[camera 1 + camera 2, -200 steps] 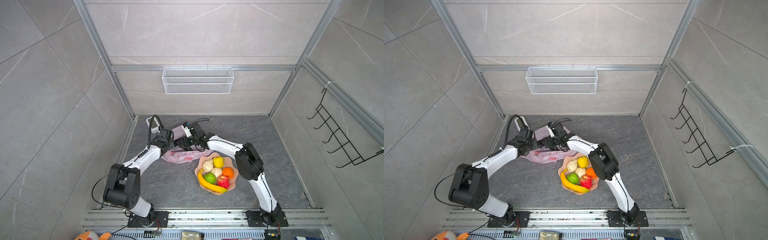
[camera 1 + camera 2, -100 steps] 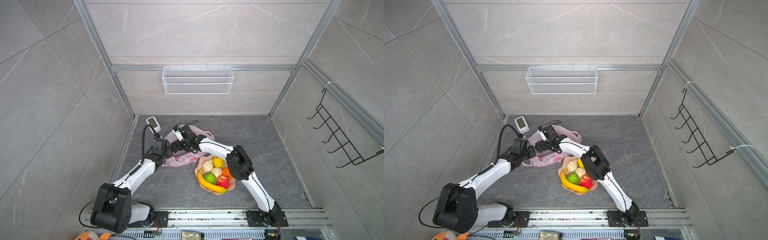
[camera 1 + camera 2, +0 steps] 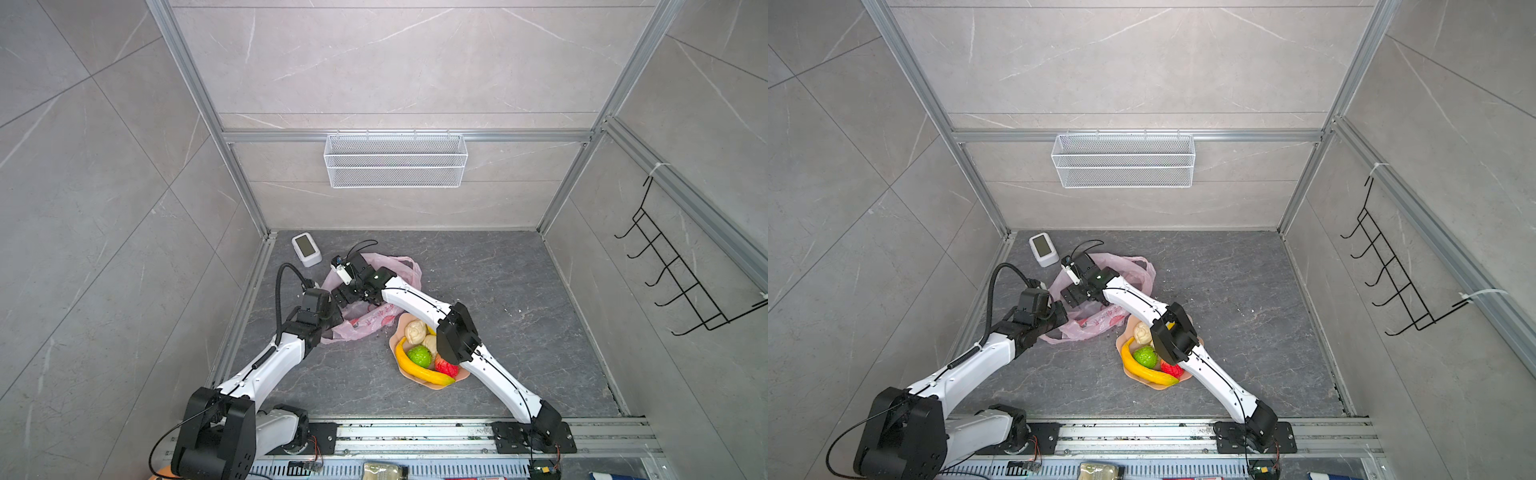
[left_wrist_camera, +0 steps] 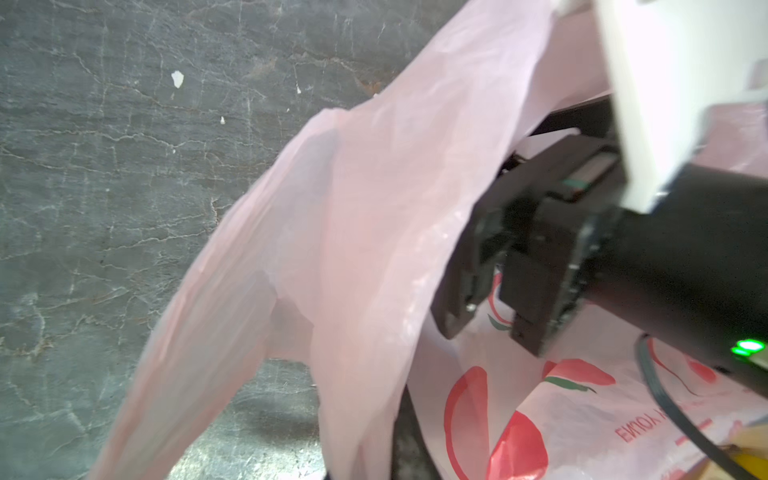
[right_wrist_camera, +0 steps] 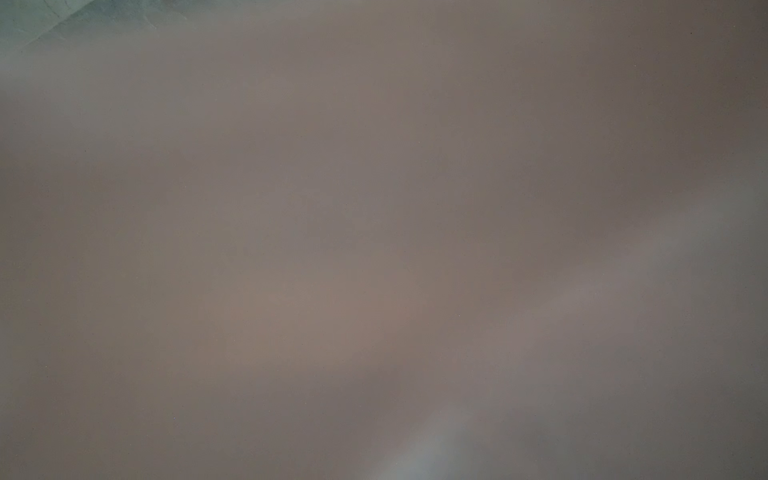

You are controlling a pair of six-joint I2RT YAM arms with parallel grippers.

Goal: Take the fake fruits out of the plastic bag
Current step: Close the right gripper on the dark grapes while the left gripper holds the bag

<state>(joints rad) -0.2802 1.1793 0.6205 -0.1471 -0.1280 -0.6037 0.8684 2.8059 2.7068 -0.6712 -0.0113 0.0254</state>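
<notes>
Found the plastic bag (image 3: 368, 322) slumped on the dark floor (image 3: 498, 291) toward the back left, just beside the plate (image 3: 462, 376) and between the two arms. Counted several fake fruits (image 3: 415, 331) already out on that plate: a banana (image 3: 419, 371), a bumpy green piece (image 3: 419, 355), a red one and beige ones partly behind the right arm. Read the left gripper (image 3: 334, 321) as pressed together, apparently pinching the near edge of the bag, with the film tented up across the left wrist view. Saw the right gripper (image 4: 494, 309) closed inside the mouth of the bag. Judged the bag thin, light, crinkly and slippery, likely to slide or bunch under any push, so best pinned at the rim or by a handle loop (image 3: 415, 274) during any reach inside. Judged the fruits light, stiff plastic, smooth and apt to roll, so best taken across the narrow middle. Could not make out any contents for certain: only a dark patch (image 3: 1086, 309) through the film below the right gripper in both top views, perhaps fruit, perhaps shadow. Got nothing from the right wrist view but a grey-pink blur, presumably film close against the lens. Could not see the left gripper's own fingertips in any view.
</notes>
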